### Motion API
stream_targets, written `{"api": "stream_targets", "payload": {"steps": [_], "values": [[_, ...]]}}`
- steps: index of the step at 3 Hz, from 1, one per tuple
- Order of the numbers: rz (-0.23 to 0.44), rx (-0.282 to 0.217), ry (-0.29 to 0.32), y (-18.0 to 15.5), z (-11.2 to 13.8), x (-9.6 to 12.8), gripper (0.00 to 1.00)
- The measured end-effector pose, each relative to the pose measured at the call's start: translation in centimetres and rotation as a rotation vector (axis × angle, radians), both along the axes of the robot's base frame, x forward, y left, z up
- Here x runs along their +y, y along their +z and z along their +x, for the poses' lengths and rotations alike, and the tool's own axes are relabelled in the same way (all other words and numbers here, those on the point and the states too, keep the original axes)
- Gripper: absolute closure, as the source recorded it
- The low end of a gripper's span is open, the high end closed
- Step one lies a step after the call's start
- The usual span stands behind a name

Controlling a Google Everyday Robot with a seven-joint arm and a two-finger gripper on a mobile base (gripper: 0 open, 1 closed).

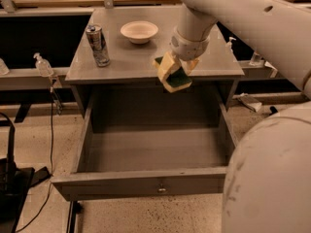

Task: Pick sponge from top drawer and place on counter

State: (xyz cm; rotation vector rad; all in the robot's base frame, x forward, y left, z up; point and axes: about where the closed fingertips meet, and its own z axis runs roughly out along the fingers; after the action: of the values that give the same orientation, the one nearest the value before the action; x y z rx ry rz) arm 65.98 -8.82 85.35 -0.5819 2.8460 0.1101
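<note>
**A:** Gripper position?

**B:** The gripper point(176, 69) is at the end of the white robot arm point(243, 18), which reaches in from the upper right. It hangs at the front edge of the flat matte grey bench point(131, 64), over the rear of the drawer opening.

**A:** Gripper state?

**B:** Clamped on the small sponge point(177, 79), which has a dark green scouring face over a pale yellow body. The fingers press it from both sides.

**A:** Sponge location?

**B:** In the air and tilted, with the green face turned toward the camera. In this view it overlaps the front lip of the bench. It rests neither on the bench top nor on the drawer floor.

**A:** Drawer?

**B:** The wide, shallow grey top drawer point(146, 152) is pulled out toward the camera, below the sponge. A small metal lock point(162, 189) sits at the centre of its flat front panel.

**A:** Other items on the bench?

**B:** A dark metal drink can point(97, 44) stands upright at the left. A shallow cream round bowl point(139, 31) sits near the back, to the right of the can and not touching it. Both are well apart from the sponge.

**A:** Surroundings?

**B:** A clear pump bottle point(43, 64) stands on a ledge left of the bench.
</note>
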Motion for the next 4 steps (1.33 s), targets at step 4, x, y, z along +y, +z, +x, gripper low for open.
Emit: {"api": "stream_targets", "payload": {"steps": [4], "values": [[0.027, -0.220, -0.309, 3.8, 8.5, -3.7, 1.00]]}}
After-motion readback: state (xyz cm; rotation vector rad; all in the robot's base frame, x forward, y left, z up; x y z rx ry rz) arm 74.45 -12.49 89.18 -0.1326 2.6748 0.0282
